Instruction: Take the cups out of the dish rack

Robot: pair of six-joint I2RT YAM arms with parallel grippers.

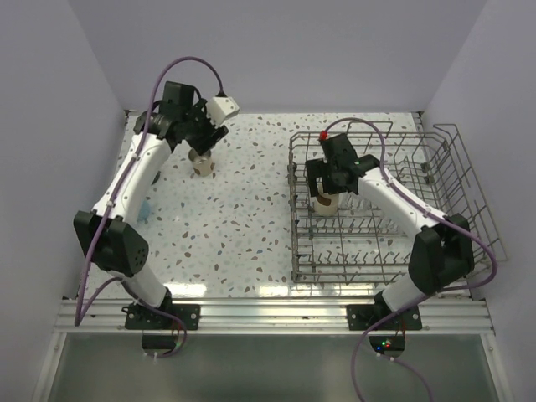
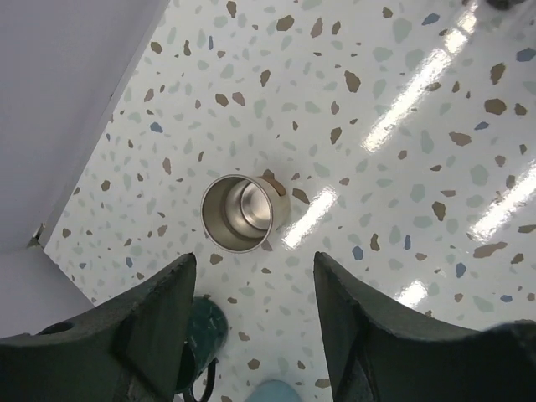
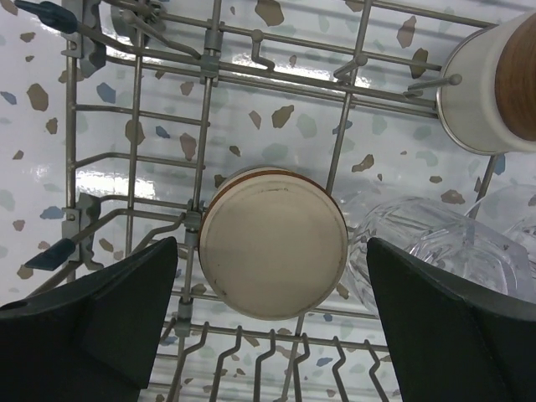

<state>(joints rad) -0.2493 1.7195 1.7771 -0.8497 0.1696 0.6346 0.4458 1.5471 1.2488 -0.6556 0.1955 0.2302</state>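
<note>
A metallic beige tumbler [image 1: 202, 163] stands upright on the table outside the rack. In the left wrist view it [image 2: 243, 211] lies just beyond my open, empty left gripper [image 2: 255, 261], which hovers above it [image 1: 205, 134]. A dark teal mug [image 2: 197, 339] sits partly behind the left finger, and a light blue mug [image 2: 275, 391] shows at the bottom edge. My right gripper [image 3: 272, 243] is open above an upside-down beige cup [image 3: 275, 244] in the grey wire dish rack [image 3: 142, 109], not touching it. Clear glass tumblers [image 3: 435, 243] lie beside that cup.
The dish rack [image 1: 456, 180] fills the right half of the table, with tall wire sides and upright tines. Another beige cup [image 3: 494, 84] stands in the rack further off. The light blue mug [image 1: 144, 209] sits by the left arm. Walls close in on the left, back and right.
</note>
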